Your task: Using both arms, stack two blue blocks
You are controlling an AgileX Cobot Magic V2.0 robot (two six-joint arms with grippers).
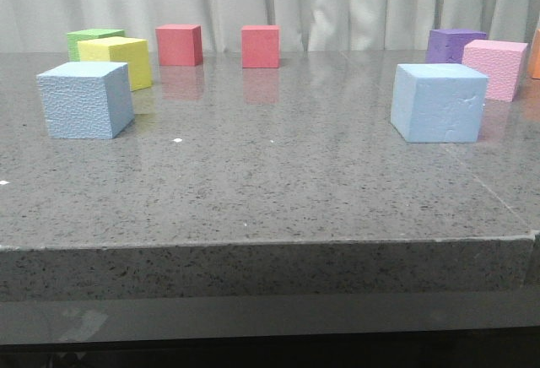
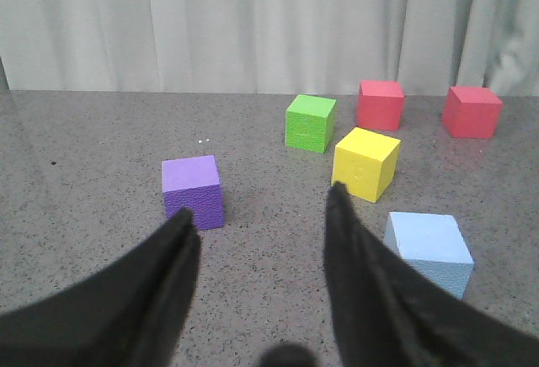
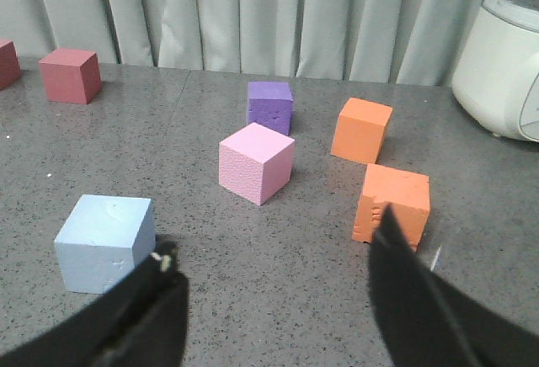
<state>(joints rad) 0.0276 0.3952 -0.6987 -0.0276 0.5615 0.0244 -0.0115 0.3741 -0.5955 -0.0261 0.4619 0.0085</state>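
Left blue block: sitting on the left side of the table (image 1: pixel 270 191) in the front view (image 1: pixel 85 100), flat on one face, nothing on top of it. My left wrist camera catches it too, just past my finger.

Right blue block: over on the right side (image 1: pixel 440 102), also flat on the table, well apart from the other one. So the two are not stacked, each on its own.

My left gripper (image 2: pixel 261 207): about half open, holding nothing. Both dark fingers (image 2: pixel 358 274) hang above bare table. There's a purple cube (image 2: pixel 193 191) just beyond the tip of one finger, and the blue block lies beside the other finger, not between them.

My right gripper (image 3: pixel 274 253): open a bit wider and also empty. The blue block is just off one finger, and an orange cube (image 3: pixel 393 204) sits right behind the tip of the other.

Neighbours on the left: yellow cube (image 1: pixel 118 61) right behind the left blue block, green cube (image 1: pixel 93 40) behind that, two red cubes (image 1: pixel 178 45) further back near the curtain (image 1: pixel 270 1).

Neighbours on the right: pink cube (image 1: pixel 497 68) just behind the right blue block, and another purple one behind the pink.

Odd bit: white appliance (image 3: pixel 504 68) at the table edge in my right wrist view.
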